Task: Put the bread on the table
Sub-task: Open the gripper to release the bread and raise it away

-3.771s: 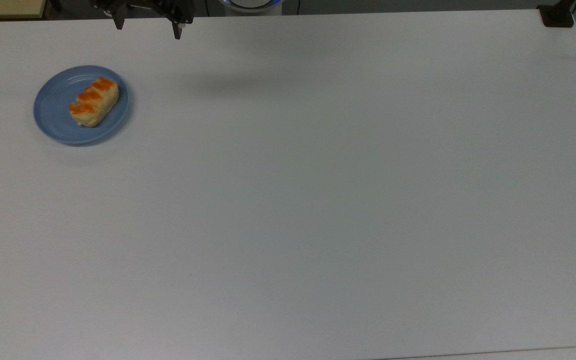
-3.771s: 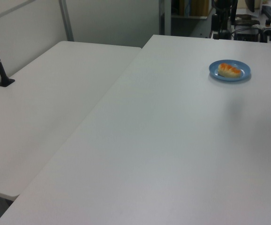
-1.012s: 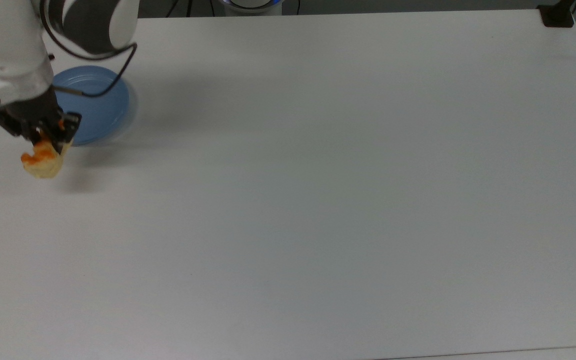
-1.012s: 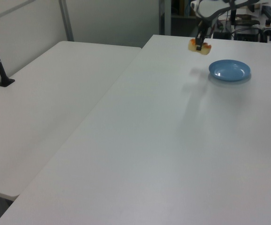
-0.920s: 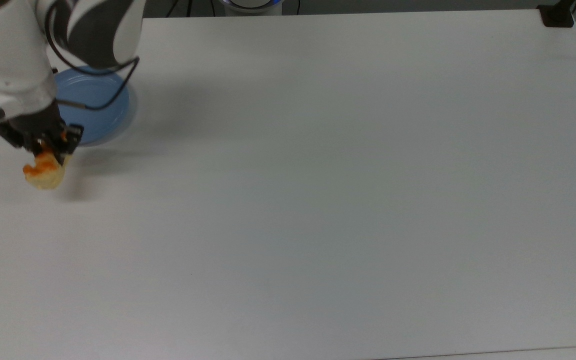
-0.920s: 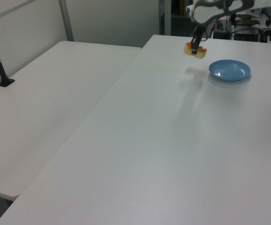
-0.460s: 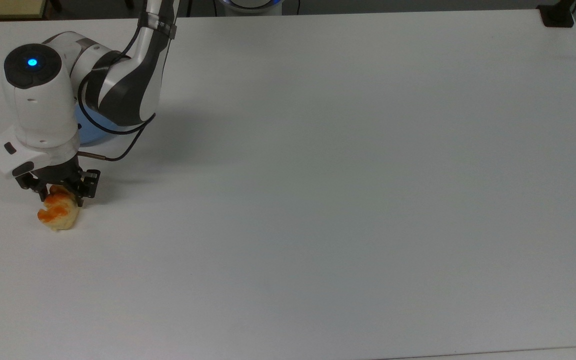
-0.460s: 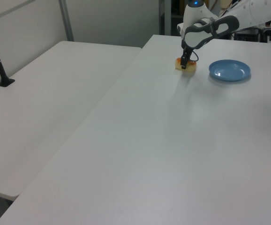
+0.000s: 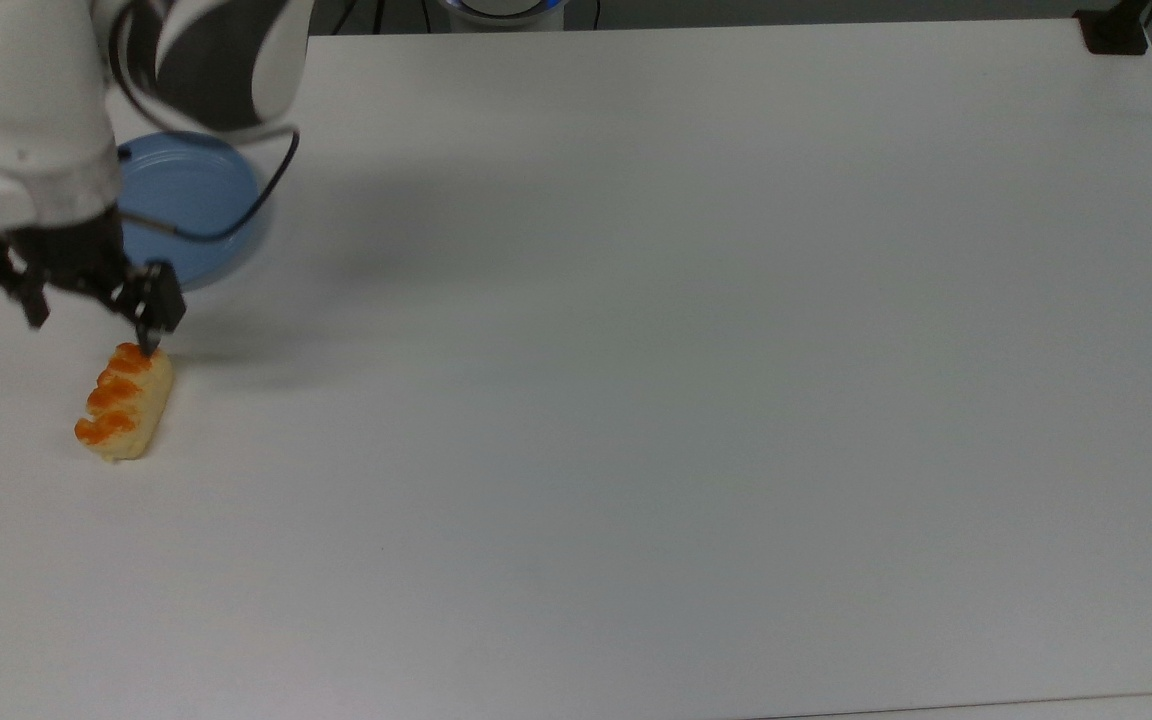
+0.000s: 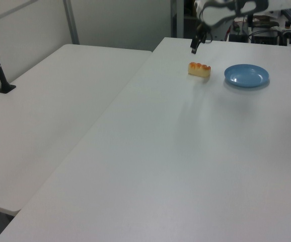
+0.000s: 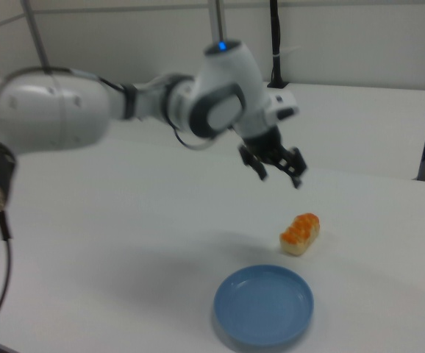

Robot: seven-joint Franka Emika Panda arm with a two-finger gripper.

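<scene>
The small oblong pale-yellow bread with orange-red glazed bumps (image 9: 124, 402) lies flat on the large plain white desk (image 9: 636, 350) at the top view's left edge, below the empty round blue ridged plate (image 9: 191, 205), with the black two-finger gripper (image 9: 91, 315) raised above it, jaws wide and empty.

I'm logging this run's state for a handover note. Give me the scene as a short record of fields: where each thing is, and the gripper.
bread: small oblong pale-yellow loaf with orange-red glazed bumps, lying on the white table, apart from the plate
plate: round blue ridged plate, nothing on it
gripper: black two-finger gripper, open, raised above the bread, not touching it
task state: bread appears placed on the table
</scene>
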